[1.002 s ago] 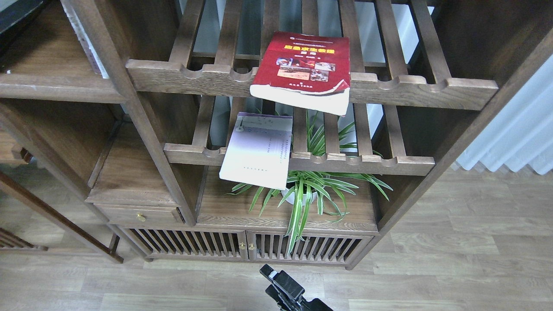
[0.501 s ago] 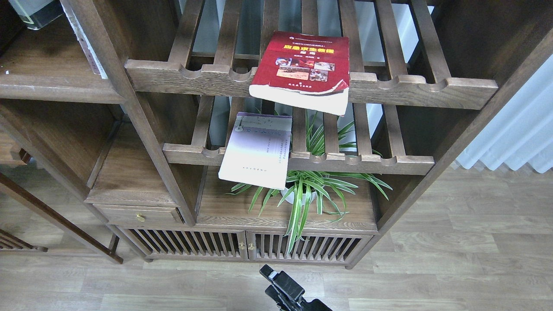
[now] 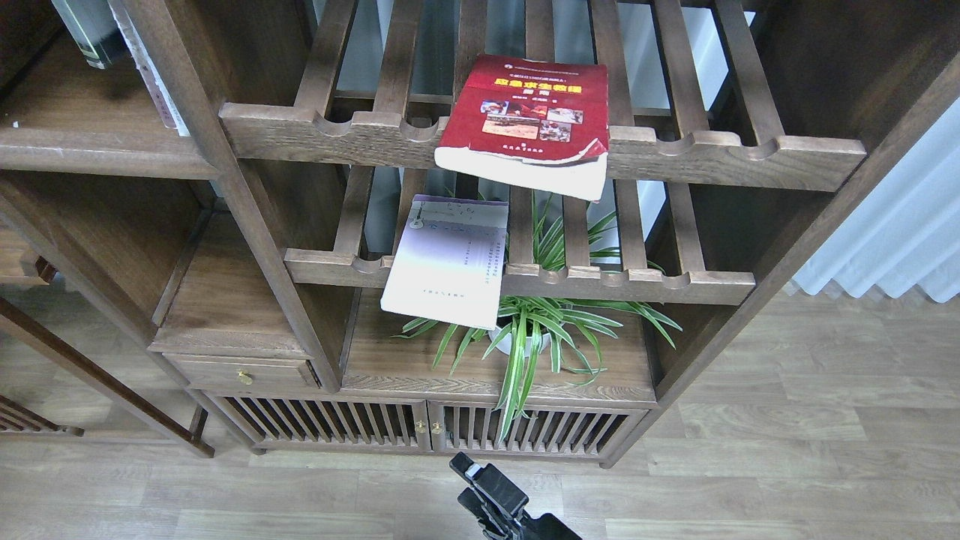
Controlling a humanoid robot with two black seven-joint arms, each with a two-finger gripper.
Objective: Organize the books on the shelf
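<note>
A thick red book (image 3: 532, 112) with a yellow title lies flat on the upper slatted rack, its front end hanging over the rail. A pale lavender-white book (image 3: 450, 259) lies on the lower slatted rack, also overhanging. A green-and-grey book (image 3: 88, 30) with dark edges stands at the top left edge, above the solid dark-brown shelf (image 3: 90, 146); its top is cut off and what holds it is hidden. My right gripper (image 3: 480, 487) is low at the bottom centre over the floor, dark and seen end-on. My left gripper is out of view.
A potted spider plant (image 3: 529, 330) stands on the lower board under the racks. A thin pale book (image 3: 154, 79) leans against the upright post (image 3: 225, 187). A small drawer (image 3: 240, 371) and slatted cabinet doors (image 3: 427, 427) are below. A white curtain (image 3: 892, 240) hangs at right.
At the top left, a dark shape gave way to the green-and-grey book, which has moved right and down into view over the solid shelf. The other books and the right gripper have barely moved.
</note>
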